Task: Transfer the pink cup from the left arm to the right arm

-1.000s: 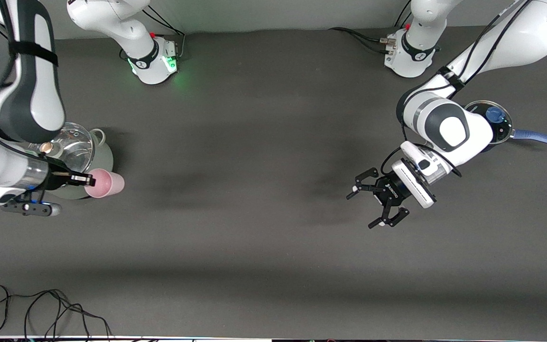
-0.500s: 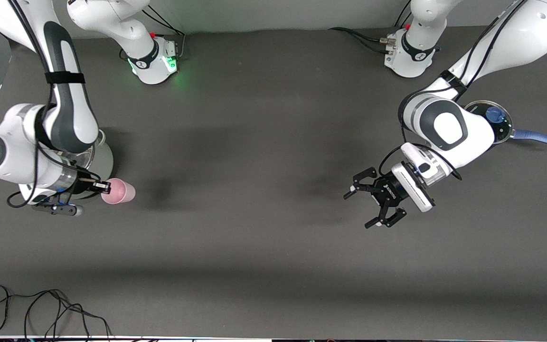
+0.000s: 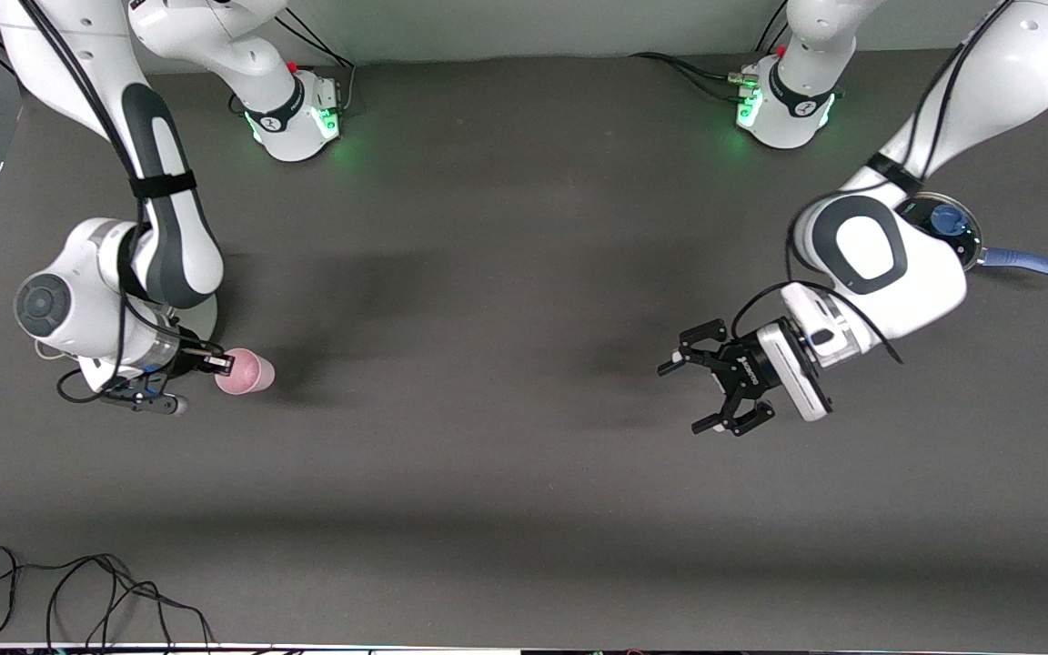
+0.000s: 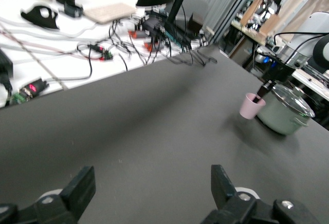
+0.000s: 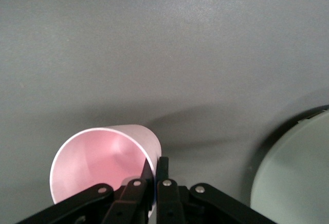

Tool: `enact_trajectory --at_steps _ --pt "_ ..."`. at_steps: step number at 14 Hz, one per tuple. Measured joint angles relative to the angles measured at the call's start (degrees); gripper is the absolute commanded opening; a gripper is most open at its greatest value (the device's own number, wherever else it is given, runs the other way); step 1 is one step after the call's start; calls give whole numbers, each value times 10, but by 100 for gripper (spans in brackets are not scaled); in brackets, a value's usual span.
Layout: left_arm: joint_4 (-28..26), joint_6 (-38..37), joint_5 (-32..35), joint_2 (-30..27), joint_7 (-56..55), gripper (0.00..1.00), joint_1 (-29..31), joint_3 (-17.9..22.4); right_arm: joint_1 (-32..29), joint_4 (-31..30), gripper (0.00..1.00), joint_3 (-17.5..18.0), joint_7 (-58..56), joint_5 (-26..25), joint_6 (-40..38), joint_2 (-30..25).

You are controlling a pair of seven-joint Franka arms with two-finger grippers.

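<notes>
Right gripper (image 3: pixel 226 365) pinched shut; left gripper (image 3: pixel 704 393) apparently hovering agape

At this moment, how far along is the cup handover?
Done: the right hand is shut on the rim of the pink cup, beside the pale green pot. In hand: placing or holding it there. The left hand is open and empty, over bare table at its own end. No further exchange is visible.

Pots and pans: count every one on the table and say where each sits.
2. A pale green pot with a glass lid stands at the right arm's end, mostly hidden under that arm in the front view. A blue-handled pan sits at the left arm's end, partly covered by that arm.
</notes>
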Motion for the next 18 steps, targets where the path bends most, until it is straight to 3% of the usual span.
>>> enact_trajectory --at_steps 3,5,6,7,8,10,14,16,18 --pt "22 -81 79 -15 -120 100 16 10 1 0 0 3 -8 18 26 23" --pt "25 -154 109 -41 -168 100 33 21 1 0 22 3 -24 24 31 29" --pt "31 -201 134 -59 -195 100 40 33 1 0 45 3 -30 24 32 29" --pt "41 -257 165 -77 -227 100 44 47 1 1 57 3 -32 24 33 29" --pt "57 -318 203 -94 -262 100 47 62 1 2 62 3 -33 24 33 29" --pt "97 -434 292 -118 -334 100 51 80 1 4 81 3 -34 24 33 25" --pt "184 -612 449 -133 -418 100 62 87 1 10 92 2 -35 25 33 -7" --pt "214 -671 492 -134 -432 100 72 88 2 12 99 1 -35 25 27 -35" --pt "243 -728 528 -140 -477 100 83 89 2 12 99 0 -35 25 14 -65"
